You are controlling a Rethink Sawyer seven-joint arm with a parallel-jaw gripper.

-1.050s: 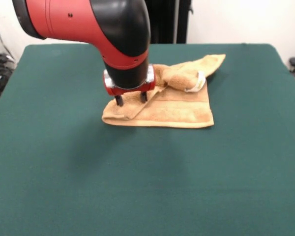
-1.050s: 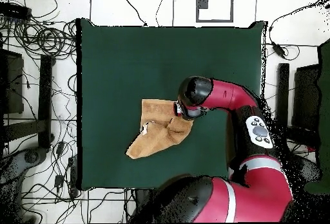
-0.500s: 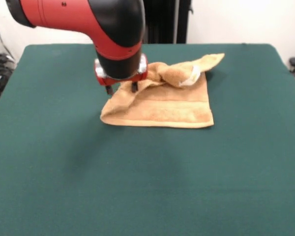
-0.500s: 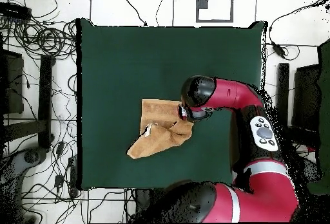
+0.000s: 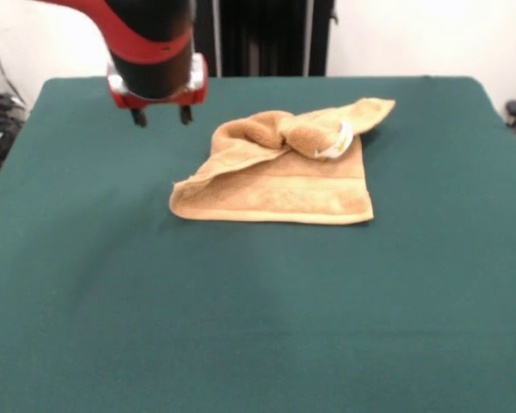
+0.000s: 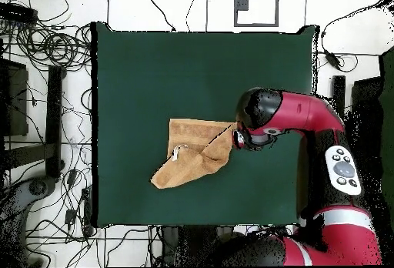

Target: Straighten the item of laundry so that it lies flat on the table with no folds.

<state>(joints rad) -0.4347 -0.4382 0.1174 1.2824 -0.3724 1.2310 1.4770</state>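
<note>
The item of laundry (image 5: 279,176), an orange-tan towel, lies right of the table's (image 5: 241,310) middle. Its near half is flat. Its far part is bunched into a twisted roll with a white tag (image 5: 342,138), and one corner points to the far right. My gripper (image 5: 162,116) hangs open and empty above the table, to the left of the towel and beyond it, touching nothing. In the overhead view the towel (image 6: 192,145) lies just left of the gripper (image 6: 240,138), with the table (image 6: 192,65) bare around it.
A dark stand (image 5: 267,34) rises behind the table's far edge. In the overhead view, cables (image 6: 54,45) and equipment lie on the floor along the left side, and the red arm (image 6: 296,115) reaches in from the lower right.
My gripper has risen off the towel and moved left and farther back in the front view. The towel's left edge has spread a little to the left and now lies free.
</note>
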